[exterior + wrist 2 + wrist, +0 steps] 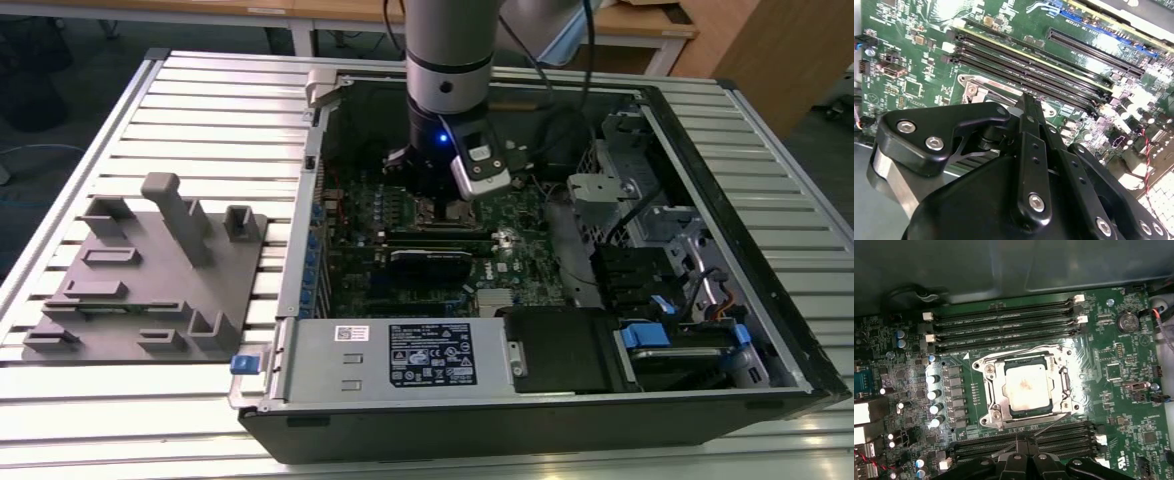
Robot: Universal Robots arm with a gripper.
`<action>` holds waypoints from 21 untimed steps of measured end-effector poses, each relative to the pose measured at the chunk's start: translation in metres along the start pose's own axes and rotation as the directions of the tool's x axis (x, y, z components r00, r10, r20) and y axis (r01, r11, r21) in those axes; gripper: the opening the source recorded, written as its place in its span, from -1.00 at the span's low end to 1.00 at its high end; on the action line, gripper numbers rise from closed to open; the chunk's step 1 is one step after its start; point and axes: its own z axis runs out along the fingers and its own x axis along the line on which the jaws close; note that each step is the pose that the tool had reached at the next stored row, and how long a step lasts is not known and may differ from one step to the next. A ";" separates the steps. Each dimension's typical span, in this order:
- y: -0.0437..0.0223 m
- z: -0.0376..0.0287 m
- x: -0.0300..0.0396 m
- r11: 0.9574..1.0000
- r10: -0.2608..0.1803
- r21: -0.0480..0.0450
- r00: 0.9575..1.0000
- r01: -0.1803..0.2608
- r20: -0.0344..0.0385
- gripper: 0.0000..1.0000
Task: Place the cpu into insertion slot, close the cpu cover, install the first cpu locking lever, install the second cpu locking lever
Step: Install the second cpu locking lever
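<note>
On the slatted worktop (160,80), a grey fixture block (147,275) lies near the exterior view's left edge, beside the open computer case (747,330). The gripper (1021,444) hangs over the motherboard (1114,390), fingers pressed together, holding nothing. The cpu (1026,388) sits in the insertion slot (1015,413), with the cpu cover (999,390) framing it

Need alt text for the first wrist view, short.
The cpu sits in the insertion slot with the cpu cover closed around it, on a green motherboard between banks of black memory slots. The gripper hangs just beside the socket.
</note>
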 end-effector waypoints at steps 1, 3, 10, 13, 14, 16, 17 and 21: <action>-0.0002 0.0007 0.0011 1.000 -0.002 0.000 1.000 0.002 0.000 -0.80; -0.0008 0.0019 0.0032 1.000 -0.006 0.000 1.000 0.006 0.000 -0.80; -0.0019 0.0063 0.0083 1.000 -0.014 0.000 1.000 0.014 0.000 -0.80; -0.0020 0.0065 0.0084 1.000 -0.015 0.001 1.000 0.015 0.000 -0.80; -0.0020 0.0070 0.0085 1.000 -0.015 0.001 1.000 0.015 0.000 -0.80; -0.0020 0.0080 0.0086 1.000 -0.014 0.000 1.000 0.014 0.000 -0.80; -0.0021 0.0085 0.0090 1.000 -0.014 0.001 1.000 0.014 0.000 -0.80; -0.0028 0.0106 0.0131 1.000 -0.015 0.001 1.000 0.015 0.000 -0.80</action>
